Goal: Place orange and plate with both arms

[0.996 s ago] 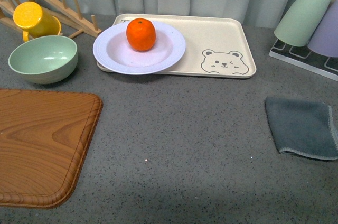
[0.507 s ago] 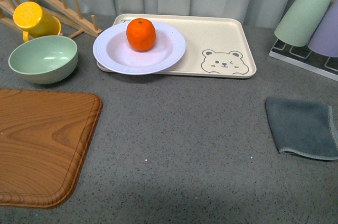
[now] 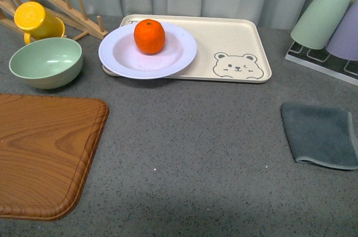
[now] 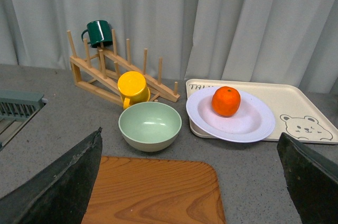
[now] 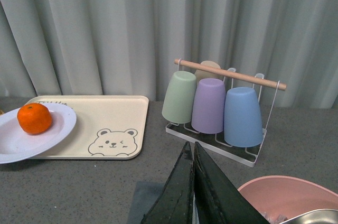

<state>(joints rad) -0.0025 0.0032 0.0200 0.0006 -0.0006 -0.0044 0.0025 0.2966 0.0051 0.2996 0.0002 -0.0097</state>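
Observation:
The orange (image 3: 149, 36) rests in the white plate (image 3: 117, 58), which sits on the left end of the beige bear tray (image 3: 235, 36). The left wrist view shows the same orange (image 4: 226, 101) in the plate (image 4: 253, 126), far beyond my left gripper (image 4: 193, 182), whose black fingers (image 4: 63, 182) stand wide apart and open over the wooden board. The right wrist view also has the orange (image 5: 35, 118) and plate (image 5: 13, 145) at its edge. My right gripper (image 5: 191, 147) is shut with nothing in it, above the grey cloth. Neither arm shows in the front view.
A pale green bowl (image 3: 46, 62) and a yellow cup (image 3: 34, 19) on a wooden rack (image 3: 61, 2) stand left of the plate. A wooden board (image 3: 39, 153) lies front left, a grey cloth (image 3: 320, 134) right. Cups hang on a rack (image 5: 216, 102); a pink bowl (image 5: 280, 195) is near.

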